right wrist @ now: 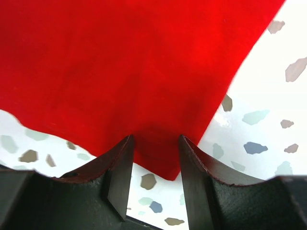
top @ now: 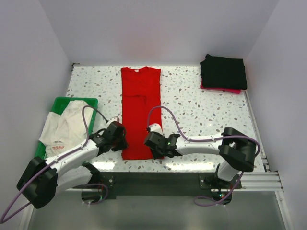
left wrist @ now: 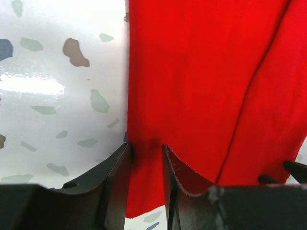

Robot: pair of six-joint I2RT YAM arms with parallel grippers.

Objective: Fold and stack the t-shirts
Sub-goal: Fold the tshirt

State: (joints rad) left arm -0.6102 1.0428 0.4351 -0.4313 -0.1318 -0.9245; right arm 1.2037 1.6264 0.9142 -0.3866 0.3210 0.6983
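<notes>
At the far left a green basket [top: 72, 99] sits on the table [top: 192, 110]. A white t-shirt [top: 64, 127] with small red print lies crumpled over it and spills across its near rim.

Just to its right, the left fingers [left wrist: 115, 182] are closing on the near left corner of the red t-shirt [top: 140, 105]. In the left wrist view, red cloth fills the narrow gap between them, and the shirt's left edge runs straight away from the fingers over the speckled table.

The red t-shirt lies flat in the middle of the table as a narrow strip with its sleeves turned in. Its long axis runs from the near edge to the far edge — the collar points at the back wall and the hem lies nearest the arm bases. A short crease crosses it about a third of the way down from the collar.

The right fingers [right wrist: 115, 177] are closing on the near right corner of the hem. The tip of that corner pokes out between them, with bare table on either side.

At the far right corner, well apart from the red shirt, the black t-shirts [top: 223, 71] sit folded in a stack. A thin pink layer [top: 225, 90] shows under their near edge.

Nothing lies on the red shirt itself — only the two arms reach over its near end.
</notes>
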